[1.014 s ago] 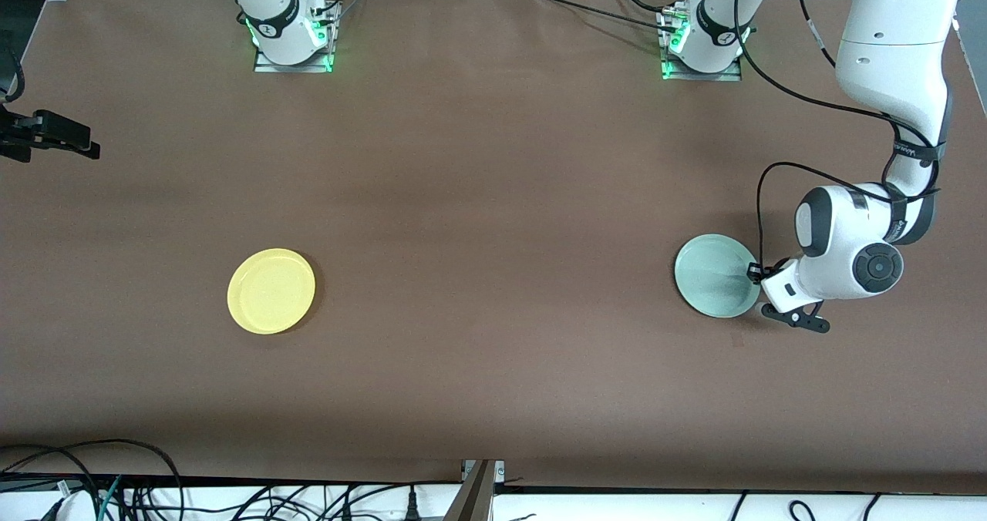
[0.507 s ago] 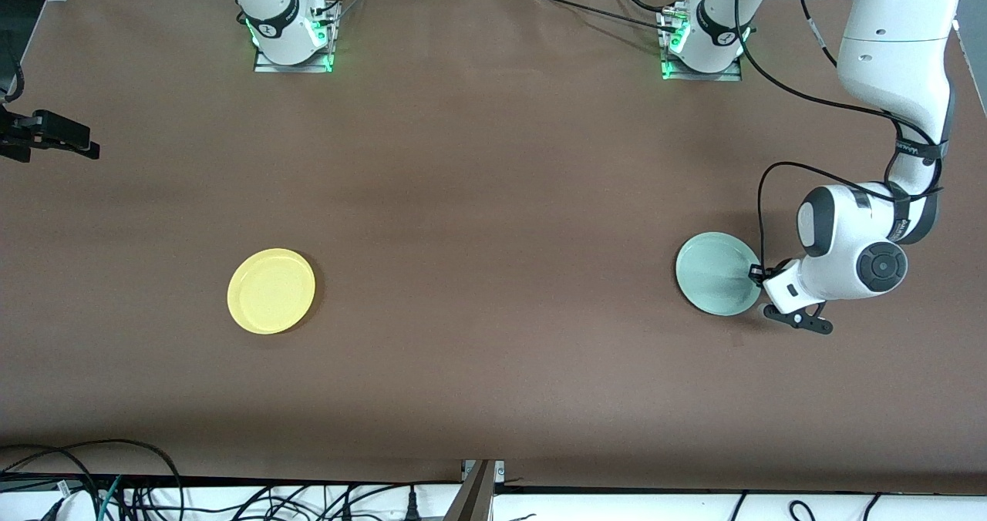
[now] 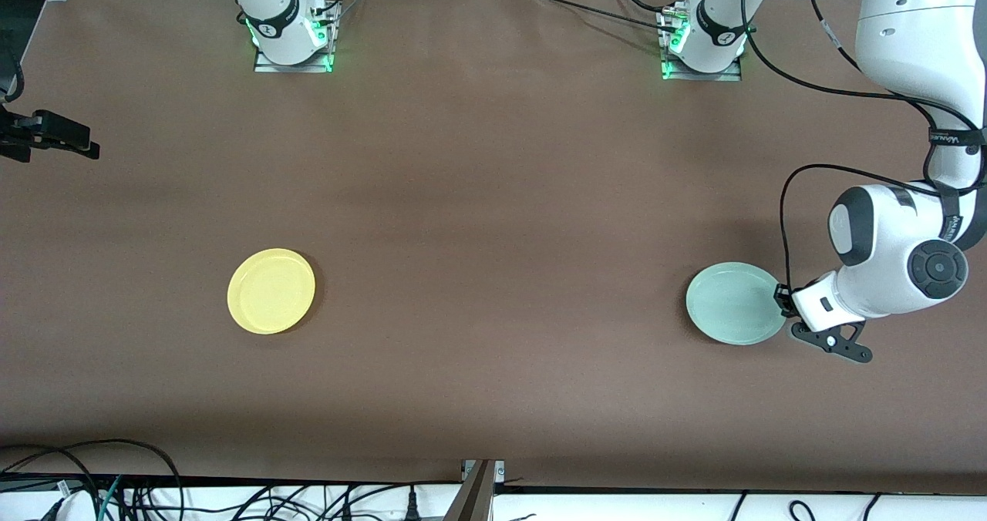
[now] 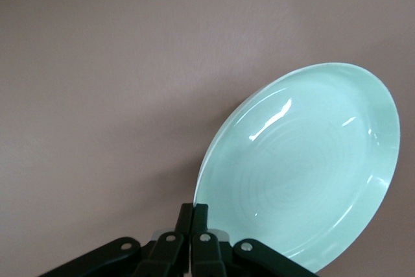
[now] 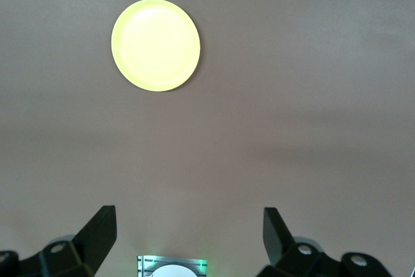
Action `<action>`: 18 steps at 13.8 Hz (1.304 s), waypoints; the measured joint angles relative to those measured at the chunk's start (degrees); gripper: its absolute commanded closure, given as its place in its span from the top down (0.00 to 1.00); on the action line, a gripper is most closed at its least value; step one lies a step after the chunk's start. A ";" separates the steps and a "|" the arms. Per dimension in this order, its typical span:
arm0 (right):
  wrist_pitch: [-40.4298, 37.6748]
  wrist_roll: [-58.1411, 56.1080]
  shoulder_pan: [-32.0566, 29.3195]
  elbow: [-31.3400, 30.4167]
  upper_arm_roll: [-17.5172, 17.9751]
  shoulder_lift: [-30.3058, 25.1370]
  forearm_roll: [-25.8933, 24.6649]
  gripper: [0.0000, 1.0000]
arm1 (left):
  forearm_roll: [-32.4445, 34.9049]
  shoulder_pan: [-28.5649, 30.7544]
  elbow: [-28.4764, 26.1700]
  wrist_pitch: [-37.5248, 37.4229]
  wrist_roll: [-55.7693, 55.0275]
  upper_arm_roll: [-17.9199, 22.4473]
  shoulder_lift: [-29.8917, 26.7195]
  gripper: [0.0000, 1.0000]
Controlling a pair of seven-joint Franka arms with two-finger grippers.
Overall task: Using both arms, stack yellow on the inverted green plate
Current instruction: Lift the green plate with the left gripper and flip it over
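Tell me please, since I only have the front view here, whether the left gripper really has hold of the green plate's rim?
Observer: Yes. In the left wrist view the left gripper is shut on the rim of the green plate.
Operator: Thank you. Is the plate lying flat?
Observer: No, it is tilted, its glossy hollow side facing the wrist camera and lifted off the table.
Operator: And could you tell me about the right gripper?
Observer: The right gripper hangs open above the table, waiting; the yellow plate shows between its fingers, well apart from them.
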 measured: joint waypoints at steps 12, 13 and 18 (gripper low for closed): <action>0.00 0.00 -0.01 0.00 0.00 0.00 0.03 1.00 | 4.15 -8.36 12.87 -8.39 -1.75 -0.16 -0.04 0.00; 0.00 0.00 -0.01 0.00 0.00 0.00 0.03 1.00 | 5.36 -9.87 12.86 -8.89 -3.54 -0.19 -0.02 0.00; 0.00 0.00 -0.02 0.00 0.00 0.00 0.03 1.00 | 16.96 -20.21 12.96 -13.72 -18.31 -0.21 -0.01 0.00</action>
